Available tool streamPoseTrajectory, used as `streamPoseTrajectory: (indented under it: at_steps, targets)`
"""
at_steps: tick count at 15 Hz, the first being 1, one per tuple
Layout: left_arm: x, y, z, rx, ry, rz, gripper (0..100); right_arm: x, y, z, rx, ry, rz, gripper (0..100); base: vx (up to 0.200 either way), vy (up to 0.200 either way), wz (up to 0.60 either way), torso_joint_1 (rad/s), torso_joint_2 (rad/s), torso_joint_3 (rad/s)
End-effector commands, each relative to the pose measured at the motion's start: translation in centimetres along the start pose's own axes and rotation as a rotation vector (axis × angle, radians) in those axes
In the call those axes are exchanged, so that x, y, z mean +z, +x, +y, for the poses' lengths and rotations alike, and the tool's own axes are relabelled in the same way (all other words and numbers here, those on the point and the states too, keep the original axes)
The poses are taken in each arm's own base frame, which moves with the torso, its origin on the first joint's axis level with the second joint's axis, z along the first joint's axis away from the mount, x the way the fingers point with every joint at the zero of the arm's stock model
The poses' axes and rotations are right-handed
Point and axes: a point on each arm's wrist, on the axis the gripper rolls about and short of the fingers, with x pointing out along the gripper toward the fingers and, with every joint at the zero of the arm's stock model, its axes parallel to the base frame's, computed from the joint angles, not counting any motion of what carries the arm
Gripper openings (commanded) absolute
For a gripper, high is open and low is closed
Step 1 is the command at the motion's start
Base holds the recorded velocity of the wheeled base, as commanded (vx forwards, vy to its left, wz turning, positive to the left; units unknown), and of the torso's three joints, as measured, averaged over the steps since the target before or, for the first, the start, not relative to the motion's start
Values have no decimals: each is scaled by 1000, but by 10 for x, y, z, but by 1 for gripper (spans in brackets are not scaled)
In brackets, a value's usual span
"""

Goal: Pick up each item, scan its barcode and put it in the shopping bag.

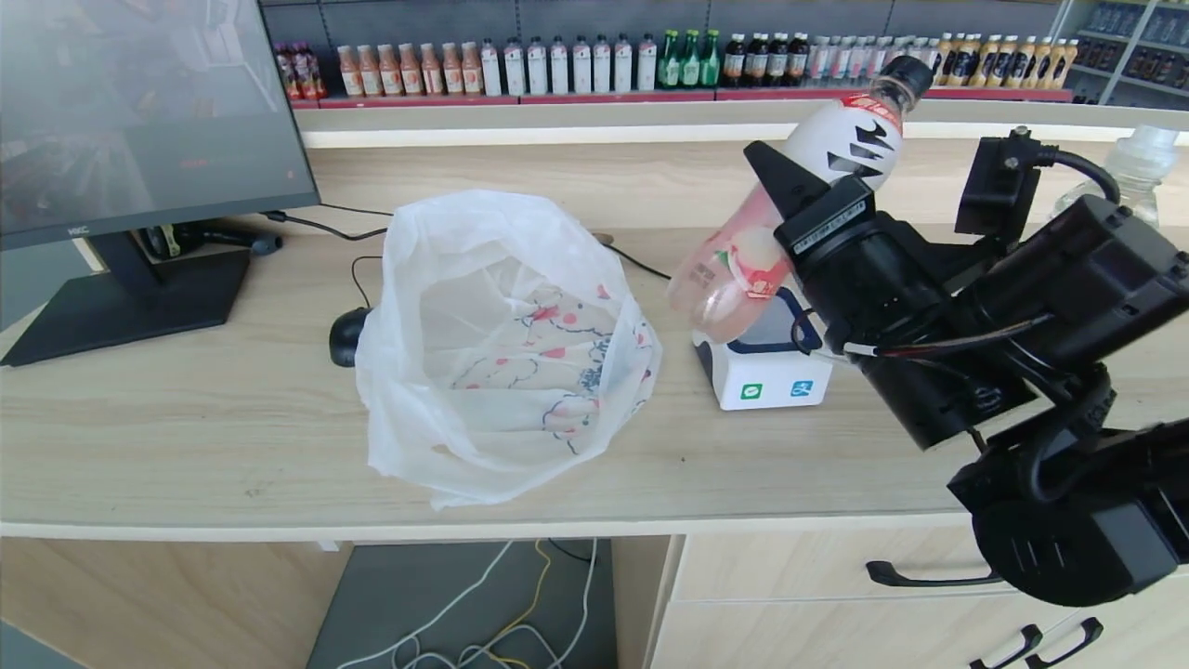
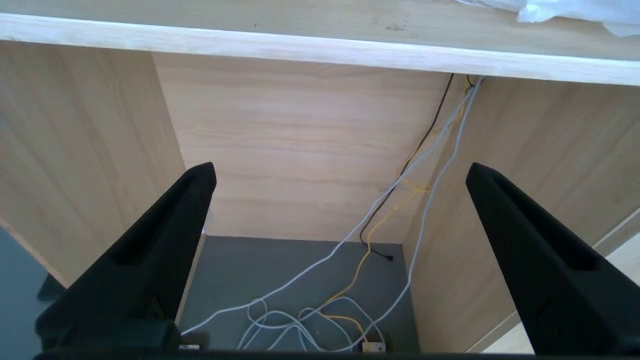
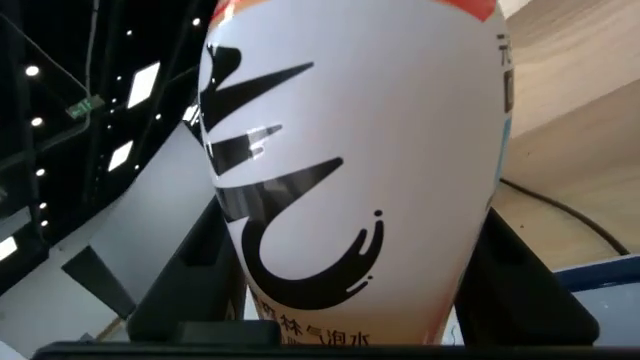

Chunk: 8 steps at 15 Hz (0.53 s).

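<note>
One drink bottle point(image 1: 743, 265) is clamped at its labelled middle by the right gripper point(image 1: 801, 190), tilted, base just over the white scanner point(image 1: 766, 376). It looks full, so probably heavy, stiff, and the smooth label may slip; the middle seems a good hold. Its barcode I cannot find. The shopping bag point(image 1: 409, 390) stands open beyond the bottle's base. The left gripper point(image 2: 340, 180) gapes wide, empty.

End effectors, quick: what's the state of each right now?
Left end effector: open, holding nothing.
Right end effector: closed on the bottle, tilted above the scanner.
</note>
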Motion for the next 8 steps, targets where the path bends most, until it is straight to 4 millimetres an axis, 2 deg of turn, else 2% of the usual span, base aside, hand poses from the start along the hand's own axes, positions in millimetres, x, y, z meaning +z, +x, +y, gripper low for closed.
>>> streamPoseTrajectory:
  at_steps: [1, 6, 8]
  targets:
    - [0, 0, 0, -1, 0, -1, 100, -6, 6, -4, -19, 46, -10, 0, 0, 0, 0, 0, 0, 0]
    - [0, 0, 0, 1, 1, -1, 100, -1, 10, -11, -36, 136, -36, 0, 0, 0, 0, 0, 0, 0]
    - [0, 0, 0, 1, 0, -1, 100, 3, 14, -23, -73, 208, -73, 0, 0, 0, 0, 0, 0, 0]
